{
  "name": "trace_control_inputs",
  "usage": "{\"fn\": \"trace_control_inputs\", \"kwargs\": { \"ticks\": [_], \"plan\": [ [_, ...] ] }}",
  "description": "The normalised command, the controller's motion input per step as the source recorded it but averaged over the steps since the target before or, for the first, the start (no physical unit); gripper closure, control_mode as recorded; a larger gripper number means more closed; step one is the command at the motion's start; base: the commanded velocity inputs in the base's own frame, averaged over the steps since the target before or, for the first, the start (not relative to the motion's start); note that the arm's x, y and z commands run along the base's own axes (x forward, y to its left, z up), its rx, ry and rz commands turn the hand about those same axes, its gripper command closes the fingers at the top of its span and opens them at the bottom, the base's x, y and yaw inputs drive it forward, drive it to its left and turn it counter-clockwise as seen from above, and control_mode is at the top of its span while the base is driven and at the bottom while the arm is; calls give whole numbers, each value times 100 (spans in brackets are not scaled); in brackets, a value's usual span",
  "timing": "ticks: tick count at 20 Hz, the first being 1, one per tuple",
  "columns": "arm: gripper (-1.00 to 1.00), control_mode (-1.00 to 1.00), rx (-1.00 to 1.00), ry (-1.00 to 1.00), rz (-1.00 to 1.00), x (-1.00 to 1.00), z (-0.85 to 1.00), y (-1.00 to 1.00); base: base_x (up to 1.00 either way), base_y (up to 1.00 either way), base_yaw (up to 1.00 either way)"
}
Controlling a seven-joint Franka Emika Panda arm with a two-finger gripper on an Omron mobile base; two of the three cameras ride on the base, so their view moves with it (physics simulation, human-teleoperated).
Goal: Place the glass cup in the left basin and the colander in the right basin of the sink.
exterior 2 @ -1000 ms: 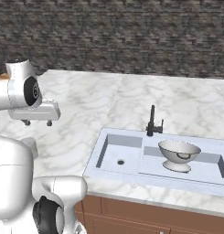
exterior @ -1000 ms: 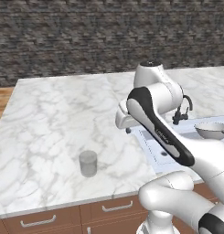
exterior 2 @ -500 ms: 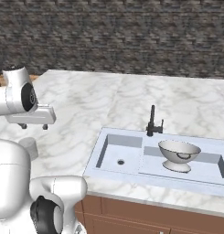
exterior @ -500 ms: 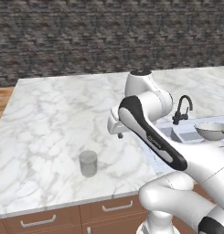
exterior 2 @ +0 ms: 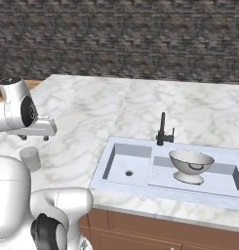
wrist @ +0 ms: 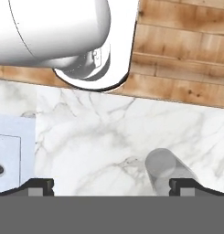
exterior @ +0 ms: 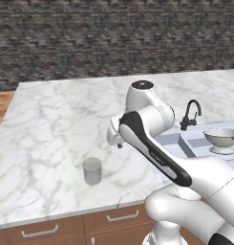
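In the left base view the glass cup (exterior: pixel 92 171) stands upright on the marble table (exterior: pixel 51 129), near its front edge and apart from the arm, while the gripper (exterior: pixel 119 145) hangs above the table, up and to the right of the cup and not touching it; its fingertips are largely hidden behind the dark-striped forearm, so their spread is hard to read there. Farther right the same view catches the sink (exterior: pixel 183 143), mostly covered by the arm, with the black faucet (exterior: pixel 190 114) clear above it and the colander (exterior: pixel 223 140) cut off at the picture's right edge. The right base view shows what the arm hides: the cup (exterior 2: pixel 30 158) sits just below the gripper (exterior 2: pixel 35 137) at the far left, and the whole sink (exterior 2: pixel 140 188) lies open, the left basin (exterior 2: pixel 128 163) squarish with a dark drain and bare, the right basin (exterior 2: pixel 216 178) wider with the colander (exterior 2: pixel 190 166) standing upright in it, the faucet (exterior 2: pixel 163 129) behind the divider. The hand view looks down on the table (wrist: pixel 99 137): the jaws stand wide apart with nothing between them, the cup (wrist: pixel 164 170) just beside the right fingertip (wrist: pixel 184 184), a corner of the sink (wrist: pixel 6 155) at the left edge and wooden floor (wrist: pixel 186 55) beyond the table.
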Motion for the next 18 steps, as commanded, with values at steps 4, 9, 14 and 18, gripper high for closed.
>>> {"fn": "trace_control_inputs", "kwargs": {
  "ticks": [4, 9, 14, 18],
  "plan": [
    [-100, -100, 1, -4, 0, 16, -10, 18, 0, 0, 0],
    [-100, -100, 2, -3, 0, 12, -11, 19, 0, 0, 0],
    [-100, -100, 1, 0, 0, 10, -14, 27, 0, 0, 0],
    [-100, -100, 2, 0, 0, 3, -13, 21, 0, 0, 0]
  ]
}}
